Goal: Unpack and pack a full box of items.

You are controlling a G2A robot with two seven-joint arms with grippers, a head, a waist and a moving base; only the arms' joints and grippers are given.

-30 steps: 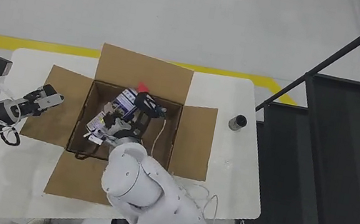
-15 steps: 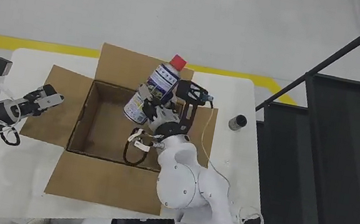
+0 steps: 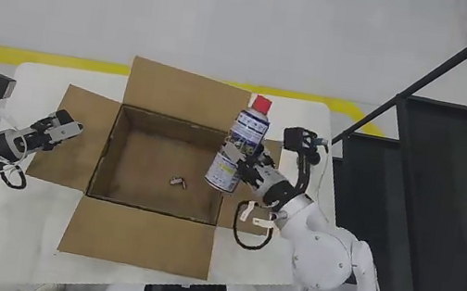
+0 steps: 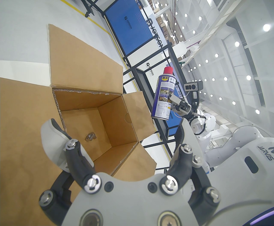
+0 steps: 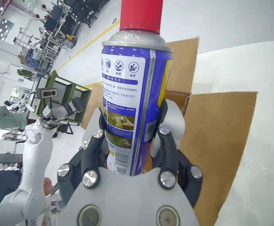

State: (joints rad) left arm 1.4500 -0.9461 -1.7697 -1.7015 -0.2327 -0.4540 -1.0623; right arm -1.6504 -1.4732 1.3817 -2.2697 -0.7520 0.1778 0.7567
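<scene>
Presently on record: one spray can (image 3: pixel 235 146), blue-and-white label, bare metal shoulder, red cap uppermost, held off the surface and leaning slightly. It is carried by the right gripper (image 5: pixel 133 122), whose two fingers are pinched against opposite sides of the can's lower body, with the base sitting down between them. Position of can: raised over the right-hand edge of the cardboard box (image 3: pixel 188 95), above where the right wall meets its folded-out flap, and touching no cardboard. The box has all four flaps spread outward, the rear flap standing highest, and rests on the white table (image 3: pixel 11 233). Contents of box: one small metal part (image 3: pixel 177 180), lying on the bare floor toward the middle and apart from every wall. Left gripper (image 4: pixel 116 130): fingers spread wide with nothing between them, hovering over the box's left flap and pointed toward the interior. Also on the table: one small dark cylinder (image 3: pixel 308 160), upright, just beyond the right flap, near the table's right edge and well apart from the can. Adjacent fixture: one black shelf rack (image 3: pixel 452 184), beside the table on the robot's right.
</scene>
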